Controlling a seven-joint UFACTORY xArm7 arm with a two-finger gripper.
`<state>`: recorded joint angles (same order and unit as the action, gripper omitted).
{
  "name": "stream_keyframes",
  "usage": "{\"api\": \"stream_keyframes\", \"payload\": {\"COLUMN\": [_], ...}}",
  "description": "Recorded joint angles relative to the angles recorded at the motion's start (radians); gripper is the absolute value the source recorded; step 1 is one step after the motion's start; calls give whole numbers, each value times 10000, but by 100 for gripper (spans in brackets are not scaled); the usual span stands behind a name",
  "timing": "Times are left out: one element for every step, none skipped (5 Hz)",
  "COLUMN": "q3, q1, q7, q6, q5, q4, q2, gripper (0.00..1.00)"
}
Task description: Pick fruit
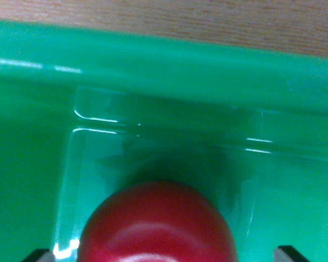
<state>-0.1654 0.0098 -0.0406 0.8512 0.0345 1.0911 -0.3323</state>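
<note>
Red round fruit (156, 226) fills the foreground inside a green bin (169, 65).

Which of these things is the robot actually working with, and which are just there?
Part of the job:
- red fruit
- tool, only its tips visible at the bottom corners, either side of the fruit
- green bin

Just there:
- wooden tabletop

Background: wooden tabletop (169, 22), light brown grain, along the top edge; possibly laminate, view blurred.
</note>
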Motion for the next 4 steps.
{"api": "stream_keyframes", "payload": {"q3": [0,-15,-15,-23], "q1": [0,21,21,33], "q7": [0,5,5,7], "q6": [0,-160,-160,-255], "q5": [0,22,22,35], "q4": [0,-91,-91,-145], "q2": [0,-78,-78,-125], "gripper": [0,0,0,0]}}
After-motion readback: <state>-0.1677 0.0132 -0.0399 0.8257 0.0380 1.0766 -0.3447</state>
